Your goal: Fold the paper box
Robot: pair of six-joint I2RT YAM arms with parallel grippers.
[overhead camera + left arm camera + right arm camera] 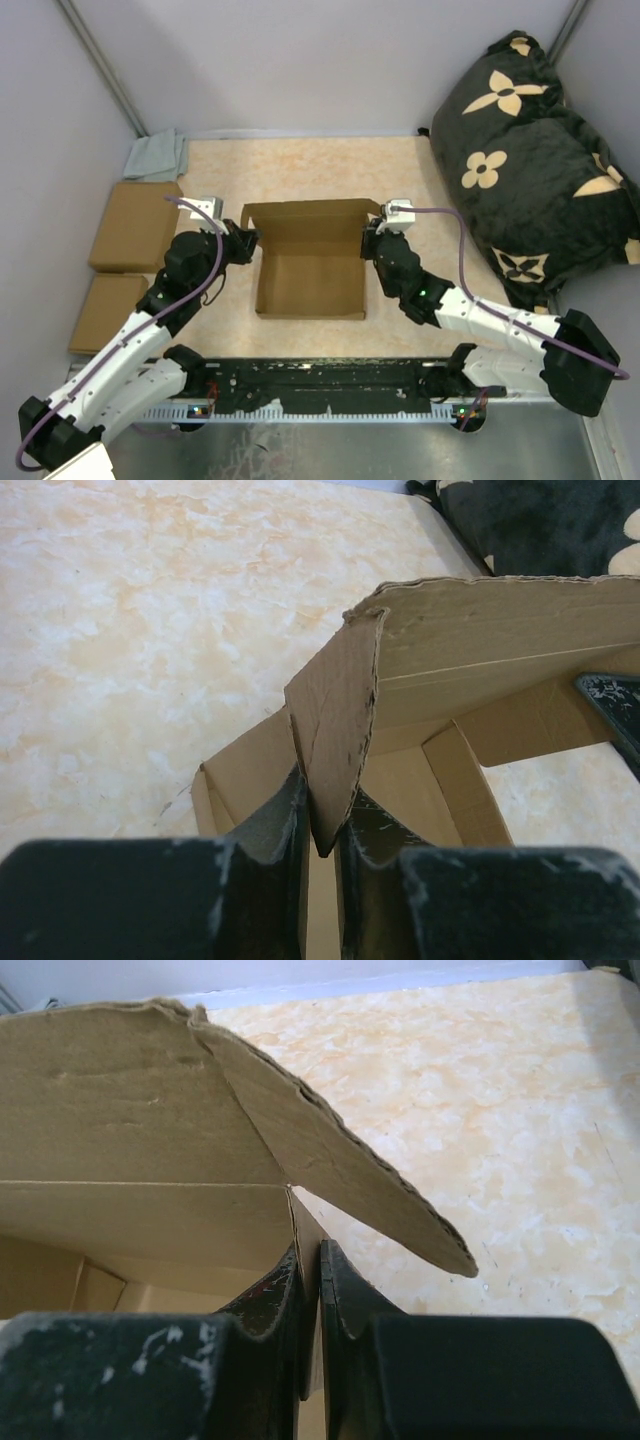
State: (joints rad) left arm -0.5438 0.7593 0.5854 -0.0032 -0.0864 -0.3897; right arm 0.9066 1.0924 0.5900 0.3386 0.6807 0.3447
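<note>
The paper box [310, 270] is a shallow brown cardboard mailer standing open in the middle of the table, its lid raised at the far side. My left gripper [246, 243] is shut on the box's far left corner; in the left wrist view [322, 820] its fingers pinch a pointed side flap [335, 735]. My right gripper [372, 240] is shut on the far right corner; in the right wrist view [312, 1290] its fingers clamp a side flap of the lid, with another lid flap [350, 1185] sticking out to the right.
Two closed brown boxes [135, 225] [105, 310] lie at the left edge, with a grey cloth [155, 155] behind them. A black flowered cushion [535, 160] fills the right side. A black rail [330, 385] runs along the near edge.
</note>
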